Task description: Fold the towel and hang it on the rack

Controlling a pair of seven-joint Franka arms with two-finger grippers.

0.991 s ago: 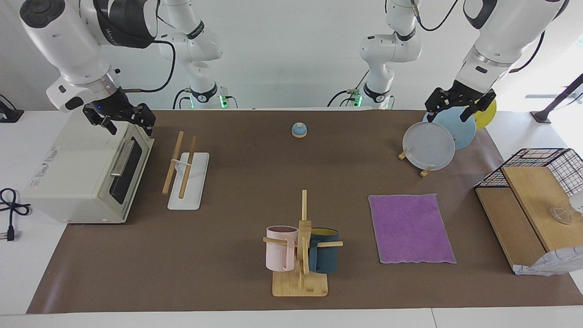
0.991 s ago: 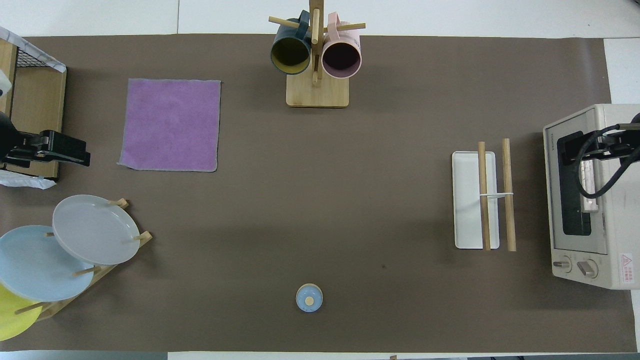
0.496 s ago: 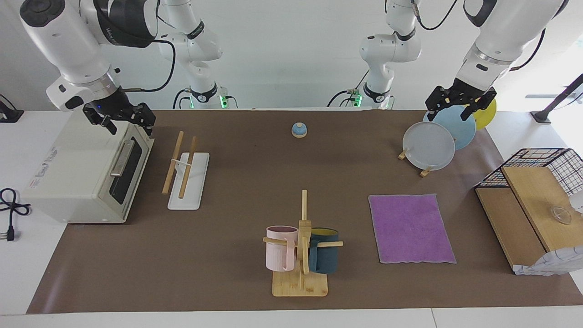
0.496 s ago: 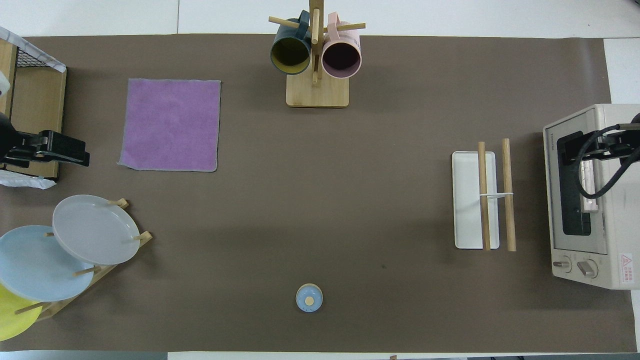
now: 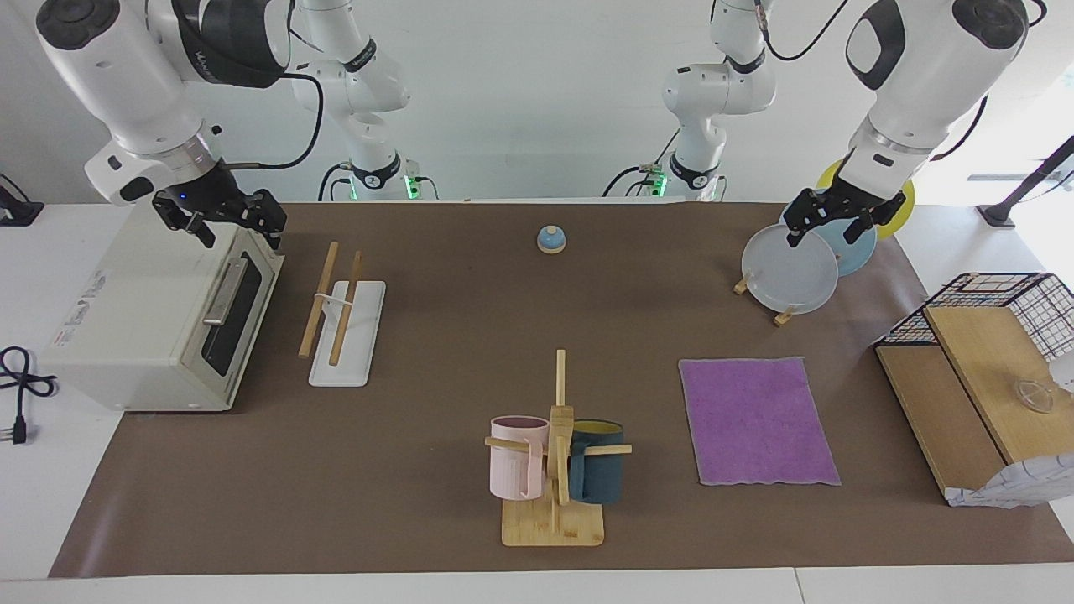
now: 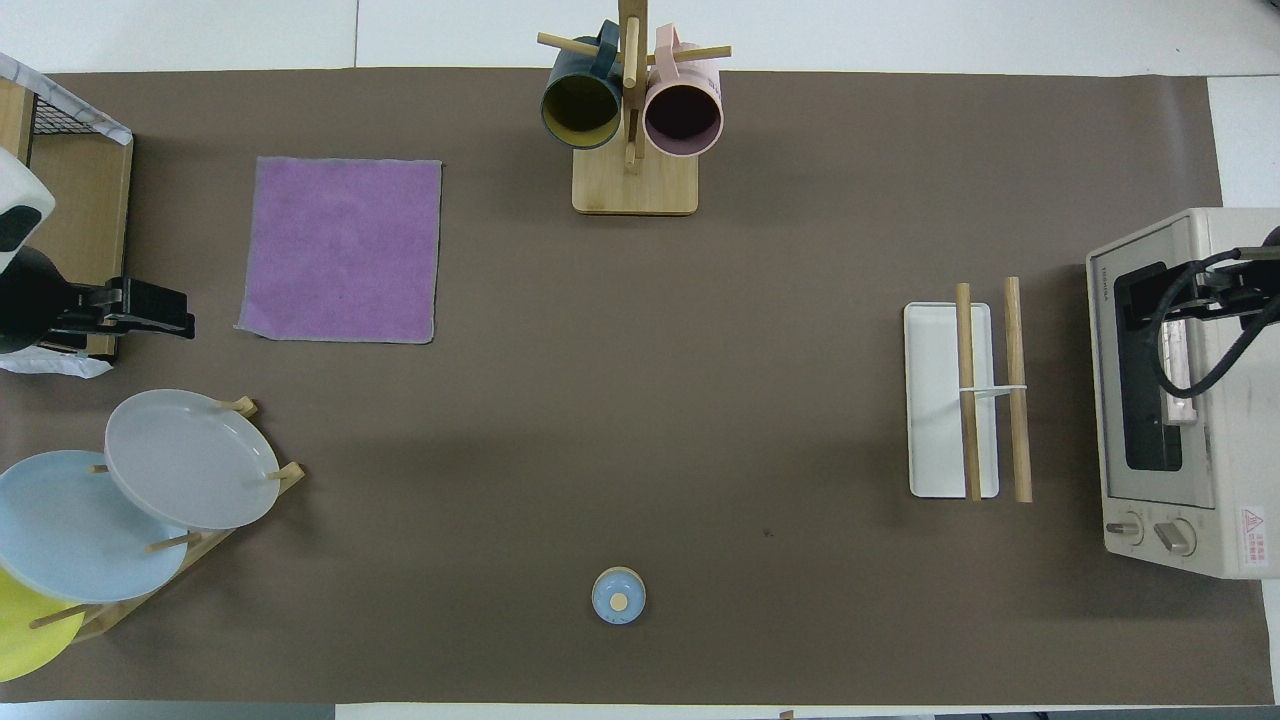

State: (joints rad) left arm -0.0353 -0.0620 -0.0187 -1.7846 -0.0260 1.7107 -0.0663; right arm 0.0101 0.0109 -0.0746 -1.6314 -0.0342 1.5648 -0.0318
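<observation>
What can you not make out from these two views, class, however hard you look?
- Underside of the flat purple towel: both views, it lies spread on the mat, so its lower face is hidden.
- Round yellow plate: overhead view, cut off by the picture's edge; facing view, mostly hidden by the left arm.
- Inside of the cream toaster oven: both views, its dark door glass hides it.
- Right gripper: overhead view, the arm's cable crosses it.

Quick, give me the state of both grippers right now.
Left gripper: open, holding nothing, raised beside the plates.
Right gripper: open, holding nothing, raised over the toaster oven.
</observation>
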